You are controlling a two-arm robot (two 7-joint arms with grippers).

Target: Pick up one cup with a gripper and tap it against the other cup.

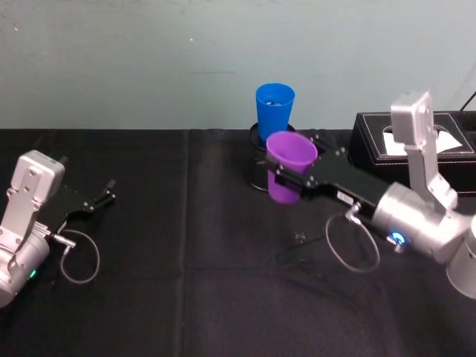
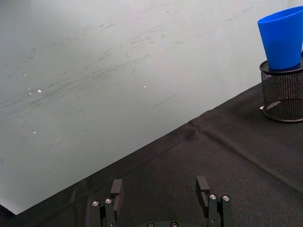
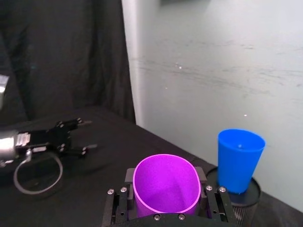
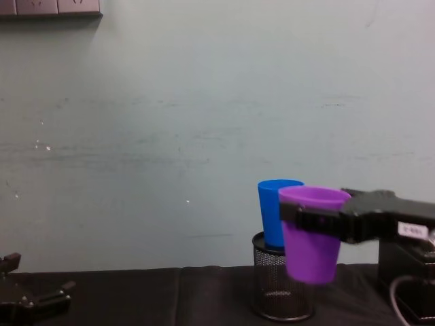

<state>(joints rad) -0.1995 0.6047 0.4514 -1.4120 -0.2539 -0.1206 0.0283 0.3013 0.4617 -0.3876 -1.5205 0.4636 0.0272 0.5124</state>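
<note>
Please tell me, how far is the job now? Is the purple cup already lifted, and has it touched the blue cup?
Done: the right pincer grips the purple cup, lifted off the table. In hand: it hangs upright beside the blue cup, which stands on the mesh holder. Whether they touch cannot be told. Left: the tap itself. The left pincer hangs open above the table.

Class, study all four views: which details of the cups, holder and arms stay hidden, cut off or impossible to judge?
1. Whether the purple cup touches the blue cup: they overlap in the chest view.
2. The mesh holder: largely hidden behind the purple cup in the head view.
3. The right gripper's far jaw: mostly covered by the purple cup it clamps, chest view.
4. The left gripper: cut off by the chest view's left edge.
</note>
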